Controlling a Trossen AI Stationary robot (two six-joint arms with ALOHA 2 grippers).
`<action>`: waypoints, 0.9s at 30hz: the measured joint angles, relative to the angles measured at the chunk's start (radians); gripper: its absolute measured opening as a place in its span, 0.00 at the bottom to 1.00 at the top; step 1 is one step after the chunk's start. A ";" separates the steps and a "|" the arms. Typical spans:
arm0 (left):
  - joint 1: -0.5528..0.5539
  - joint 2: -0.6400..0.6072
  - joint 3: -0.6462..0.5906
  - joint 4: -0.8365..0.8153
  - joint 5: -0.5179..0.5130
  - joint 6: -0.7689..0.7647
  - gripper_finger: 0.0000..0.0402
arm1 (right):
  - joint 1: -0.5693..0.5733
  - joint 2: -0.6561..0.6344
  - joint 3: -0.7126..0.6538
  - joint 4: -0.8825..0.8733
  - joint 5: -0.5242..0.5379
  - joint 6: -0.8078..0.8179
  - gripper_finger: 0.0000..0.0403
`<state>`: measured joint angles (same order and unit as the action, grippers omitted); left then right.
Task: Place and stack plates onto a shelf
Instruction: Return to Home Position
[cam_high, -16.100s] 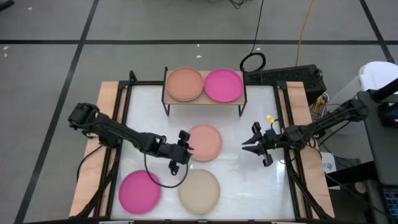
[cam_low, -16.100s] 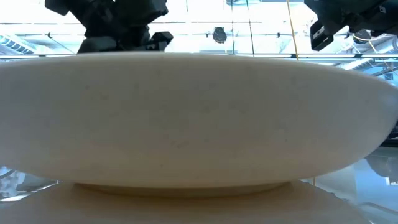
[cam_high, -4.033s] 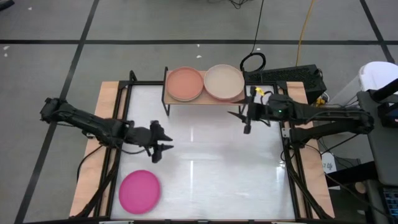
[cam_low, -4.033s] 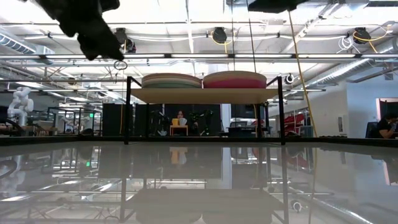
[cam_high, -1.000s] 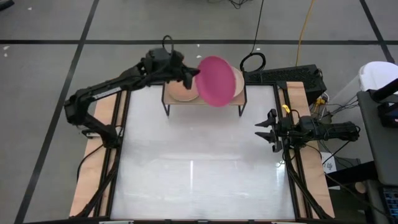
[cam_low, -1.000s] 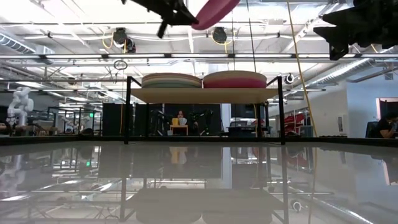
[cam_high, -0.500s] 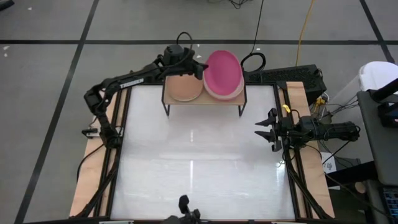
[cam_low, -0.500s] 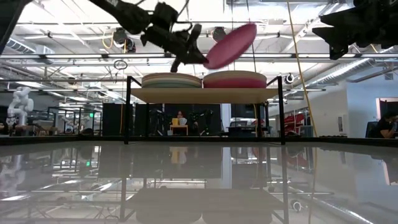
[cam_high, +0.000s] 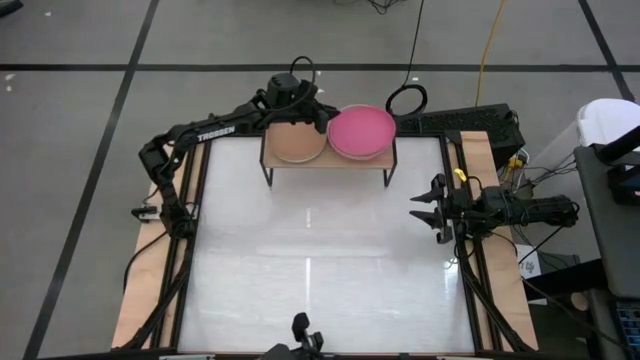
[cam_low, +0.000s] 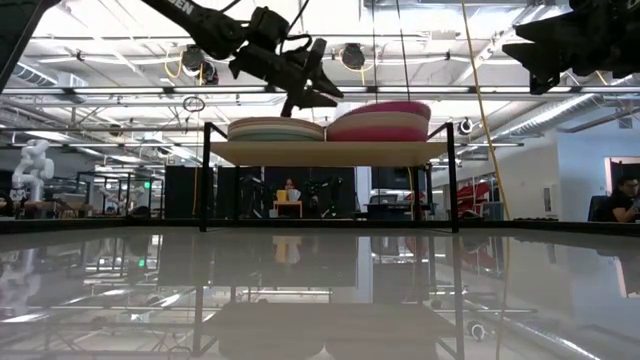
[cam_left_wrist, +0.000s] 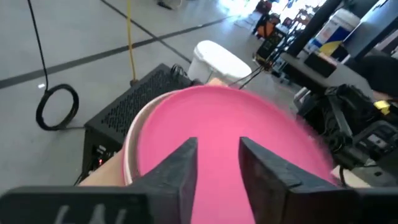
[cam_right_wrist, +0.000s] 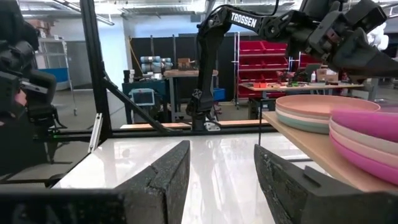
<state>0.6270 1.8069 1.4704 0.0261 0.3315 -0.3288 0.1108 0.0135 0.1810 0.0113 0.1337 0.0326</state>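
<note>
At the shelf (cam_low: 320, 153), left claw (cam_high: 322, 118) hovers between the two stacks, fingers spread, gripping nothing. The magenta plate (cam_high: 361, 131) lies atop the right stack, just beyond the fingertips. At the table's (cam_high: 320, 260) right edge, right claw (cam_high: 422, 213) waits, open and empty. For homing, I judge the left claw should rise clear of the rim first, then swing back, lest it drag that plate. From table height the plate looks slightly tilted; cannot tell if it is seated. Plates per stack uncountable; the arm covers part of the left stack (cam_high: 290, 147).
</note>
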 joint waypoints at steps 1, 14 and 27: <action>-0.001 -0.001 0.000 0.008 -0.003 -0.003 0.32 | 0.000 0.000 0.000 0.000 0.000 0.000 0.40; -0.043 -0.168 0.000 0.128 0.129 0.069 0.41 | 0.000 -0.011 0.036 -0.016 -0.037 0.054 0.40; -0.407 -0.669 -0.189 -0.159 -0.123 0.463 0.12 | 0.002 -0.010 0.107 -0.249 -0.057 0.101 0.40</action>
<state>0.2201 1.1380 1.2818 -0.1326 0.2082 0.1342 0.1127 0.0032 0.2884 -0.2373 0.0771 0.1331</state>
